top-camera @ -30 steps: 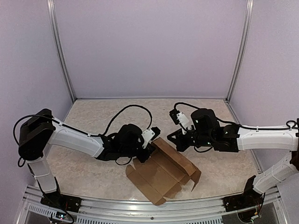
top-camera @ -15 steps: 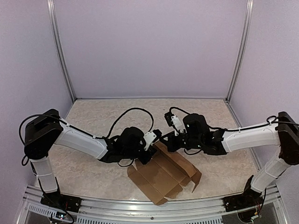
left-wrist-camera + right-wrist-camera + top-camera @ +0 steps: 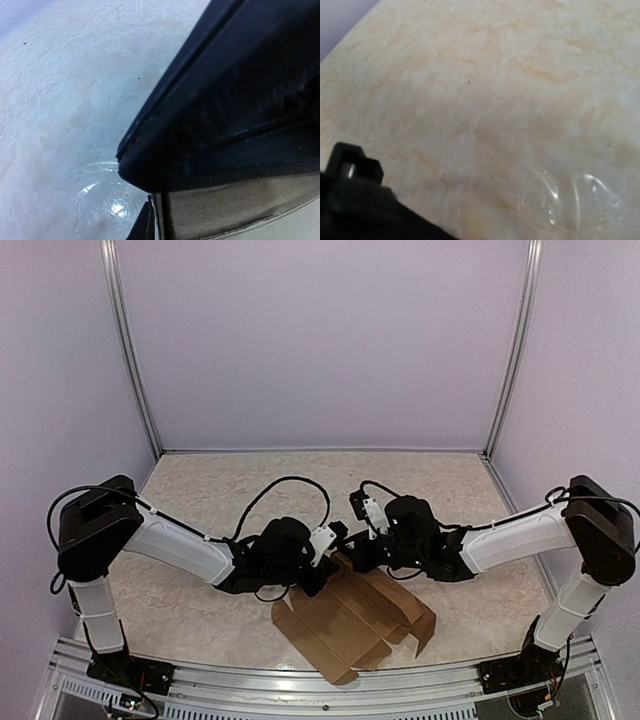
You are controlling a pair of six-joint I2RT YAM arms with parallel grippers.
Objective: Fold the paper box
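Right gripper [image 3: 352,552] moved in from mid-right since earlier frame, now beside left gripper [image 3: 325,558] at upper edge of paper box [image 3: 350,625].
Top view: box lower centre, mostly flat, flaps half-up; folding barely begun. L jaws: can't tell. R jaws: closed.
L wrist: dark finger [image 3: 225,100] close-up.
R wrist: table [image 3: 520,75] only.

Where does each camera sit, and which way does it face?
Top external: above and behind the bases, facing down at the table, both arms and the paper box.
Left wrist: low over the table, its own dark finger filling the right.
Right wrist: facing down at the table, dark robot part lower left.
Shared: both wrist views show the marbled tabletop.
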